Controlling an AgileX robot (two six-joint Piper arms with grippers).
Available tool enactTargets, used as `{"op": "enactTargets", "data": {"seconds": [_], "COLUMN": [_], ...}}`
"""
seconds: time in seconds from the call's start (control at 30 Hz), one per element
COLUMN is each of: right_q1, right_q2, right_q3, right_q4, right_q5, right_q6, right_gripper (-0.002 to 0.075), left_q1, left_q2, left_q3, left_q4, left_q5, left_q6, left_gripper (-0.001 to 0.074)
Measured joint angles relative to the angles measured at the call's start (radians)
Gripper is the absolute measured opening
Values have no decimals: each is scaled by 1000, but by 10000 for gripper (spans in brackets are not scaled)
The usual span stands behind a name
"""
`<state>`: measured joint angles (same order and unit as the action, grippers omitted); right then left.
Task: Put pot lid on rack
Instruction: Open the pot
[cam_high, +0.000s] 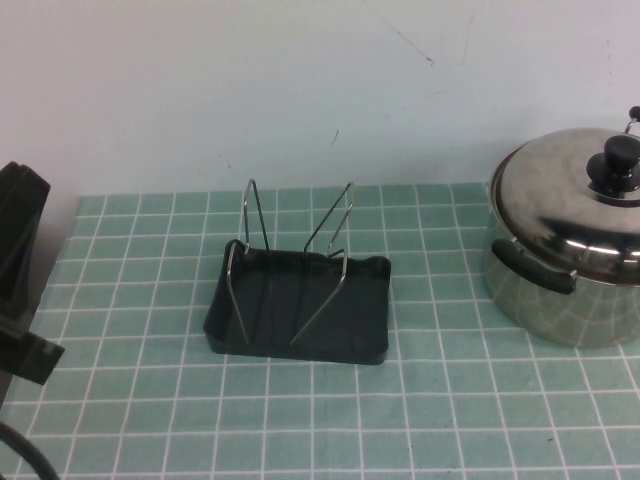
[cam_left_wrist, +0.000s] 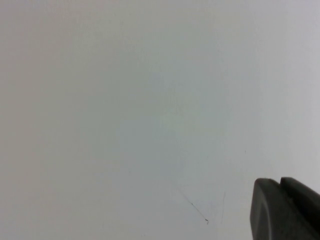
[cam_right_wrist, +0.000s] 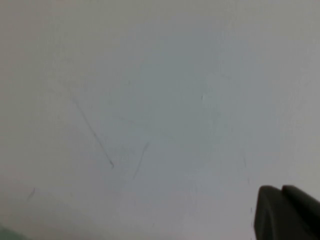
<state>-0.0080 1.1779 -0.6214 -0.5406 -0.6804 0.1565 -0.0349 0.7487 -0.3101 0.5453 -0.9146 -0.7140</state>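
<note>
The pot lid (cam_high: 570, 195), shiny domed steel with a black knob (cam_high: 618, 160), sits on the steel pot (cam_high: 545, 300) at the table's right edge. The rack (cam_high: 290, 352), a dark tray with thin V-shaped wire loops (cam_high: 245, 250), stands empty mid-table, well left of the pot. My left gripper (cam_left_wrist: 279, 182) is shut, its two dark fingertips pressed together and facing the bare wall; it holds nothing. My right gripper (cam_right_wrist: 281, 189) is also shut and empty, facing the wall. Neither gripper is near the lid or the rack.
A black part of my left arm (cam_high: 20, 260) shows at the high view's left edge. A green grid mat (cam_high: 450, 420) covers the table. A pale wall (cam_high: 300, 90) stands right behind the table. The pot has black side handles (cam_high: 530, 270).
</note>
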Motion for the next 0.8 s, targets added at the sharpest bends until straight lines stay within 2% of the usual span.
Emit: {"op": "enactTargets", "data": {"seconds": [0.23, 0.3, 0.37, 0.53, 0.6, 0.7, 0.8], "right_q1": [0, 0, 0, 0, 0, 0, 0], "right_q2": [247, 296, 336, 400, 428, 471, 506], "right_q3": [-71, -88, -101, -128, -149, -167, -174], "right_q4": [47, 42, 42, 27, 15, -4, -9], "right_q5": [-4, -10, -46, -113, -98, -74, -65], "right_q6": [-35, -13, 1, 10, 10, 10, 10], "right_gripper": [1, 38, 125, 435, 525, 572, 587], "left_q1": [0, 0, 0, 0, 0, 0, 0], "left_q2": [52, 54, 56, 56, 56, 56, 56], "left_q3": [0, 0, 0, 0, 0, 0, 0], "left_q4": [-29, -29, -25, -1, 4, 17, 49], "left_q5": [4, 11, 32, 72, 80, 84, 92], "left_q6": [20, 20, 20, 20, 20, 15, -6], "left_gripper": [-3, -3, -3, -3, -3, -3, -3]}}
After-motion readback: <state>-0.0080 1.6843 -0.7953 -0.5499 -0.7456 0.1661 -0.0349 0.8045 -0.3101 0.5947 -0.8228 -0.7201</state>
